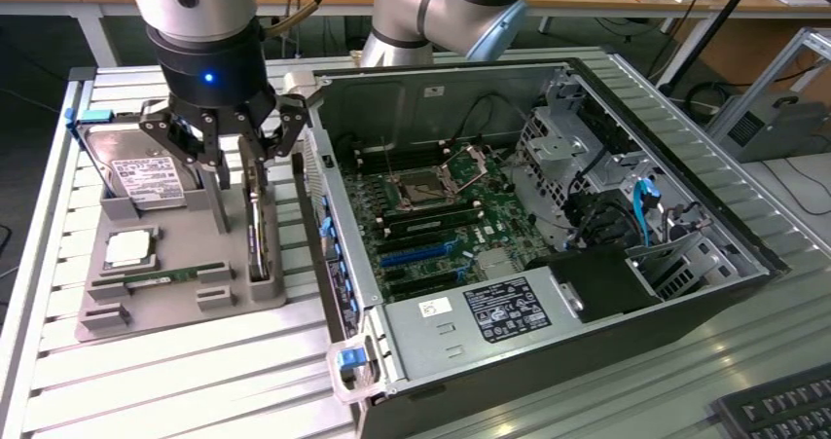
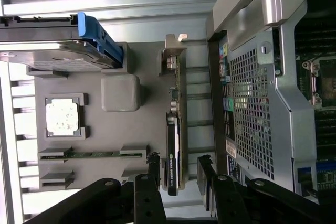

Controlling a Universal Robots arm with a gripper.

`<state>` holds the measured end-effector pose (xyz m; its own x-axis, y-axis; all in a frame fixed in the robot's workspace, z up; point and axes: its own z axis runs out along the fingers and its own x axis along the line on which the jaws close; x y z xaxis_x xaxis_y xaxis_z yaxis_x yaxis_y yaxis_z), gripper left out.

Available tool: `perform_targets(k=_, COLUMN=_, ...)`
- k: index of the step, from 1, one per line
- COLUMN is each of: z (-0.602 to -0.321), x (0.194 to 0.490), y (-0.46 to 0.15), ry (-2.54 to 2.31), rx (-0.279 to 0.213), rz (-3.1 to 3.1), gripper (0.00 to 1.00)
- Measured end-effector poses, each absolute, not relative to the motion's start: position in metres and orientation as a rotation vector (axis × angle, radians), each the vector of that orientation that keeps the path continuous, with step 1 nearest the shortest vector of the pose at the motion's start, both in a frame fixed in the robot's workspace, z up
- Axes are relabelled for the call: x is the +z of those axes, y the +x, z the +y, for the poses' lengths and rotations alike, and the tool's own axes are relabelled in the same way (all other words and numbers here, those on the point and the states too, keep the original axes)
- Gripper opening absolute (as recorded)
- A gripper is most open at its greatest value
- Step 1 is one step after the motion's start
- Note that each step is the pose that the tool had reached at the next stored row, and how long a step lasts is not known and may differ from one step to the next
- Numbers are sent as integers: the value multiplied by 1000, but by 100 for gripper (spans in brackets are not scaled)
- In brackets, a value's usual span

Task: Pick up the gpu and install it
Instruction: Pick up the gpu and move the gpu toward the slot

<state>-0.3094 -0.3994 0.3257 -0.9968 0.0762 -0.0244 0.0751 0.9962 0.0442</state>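
Table: slatted, bearing grey tray.
gpu: stood edgewise in tray.
gripper: held part open astride gpu, seemingly nothing gripped.

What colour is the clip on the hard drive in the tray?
The clip is blue; clearest in the wrist view.

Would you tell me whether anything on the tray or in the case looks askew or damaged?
Nothing stands out. The gpu stands on edge in its slot on the tray under the open claw; drive, chip and memory stick sit squarely in theirs.
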Motion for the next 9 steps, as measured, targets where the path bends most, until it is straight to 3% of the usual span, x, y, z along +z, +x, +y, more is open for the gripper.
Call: perform_targets(k=9, z=-399, x=322, y=-309, ry=118, rx=68, rz=3112, gripper=42)
